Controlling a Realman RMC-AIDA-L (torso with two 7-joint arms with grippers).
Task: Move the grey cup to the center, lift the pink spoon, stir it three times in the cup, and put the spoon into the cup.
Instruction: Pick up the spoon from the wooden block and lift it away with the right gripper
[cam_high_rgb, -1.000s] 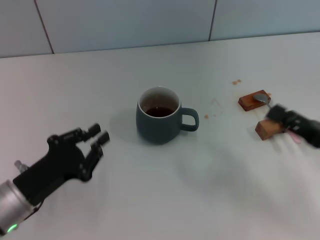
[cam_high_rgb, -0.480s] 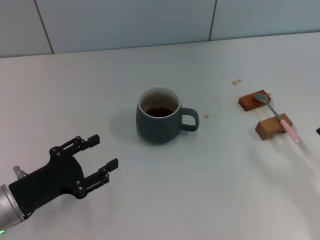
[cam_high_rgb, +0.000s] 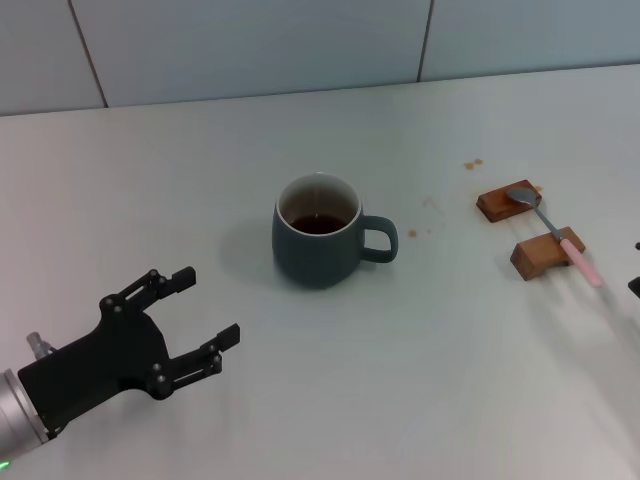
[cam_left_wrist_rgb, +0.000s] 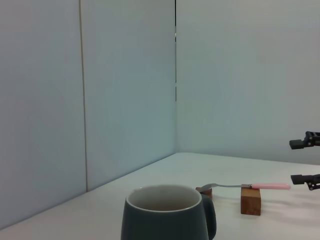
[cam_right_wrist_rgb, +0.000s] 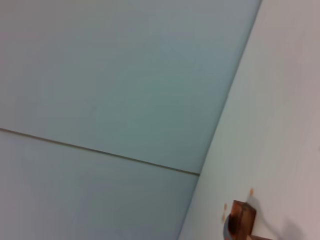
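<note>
The grey cup (cam_high_rgb: 318, 232) stands upright mid-table, its handle pointing to the right and dark liquid at its bottom; it also shows in the left wrist view (cam_left_wrist_rgb: 167, 215). The pink spoon (cam_high_rgb: 558, 235) lies across two brown wooden blocks at the right, silver bowl on the far block, pink handle towards the front; it also shows in the left wrist view (cam_left_wrist_rgb: 250, 186). My left gripper (cam_high_rgb: 207, 305) is open and empty, left of and nearer than the cup, apart from it. My right gripper (cam_left_wrist_rgb: 306, 161) is open just right of the spoon's handle, barely in the head view at the right edge.
The far wooden block (cam_high_rgb: 500, 203) and the near wooden block (cam_high_rgb: 538, 254) carry the spoon. Small brown stains (cam_high_rgb: 472, 163) dot the white table behind them. A tiled wall (cam_high_rgb: 300, 40) runs along the table's far edge.
My right gripper has drawn back from the spoon to the right edge, leaving the spoon on the blocks. My left gripper has opened wide and dropped back a little from the cup.
</note>
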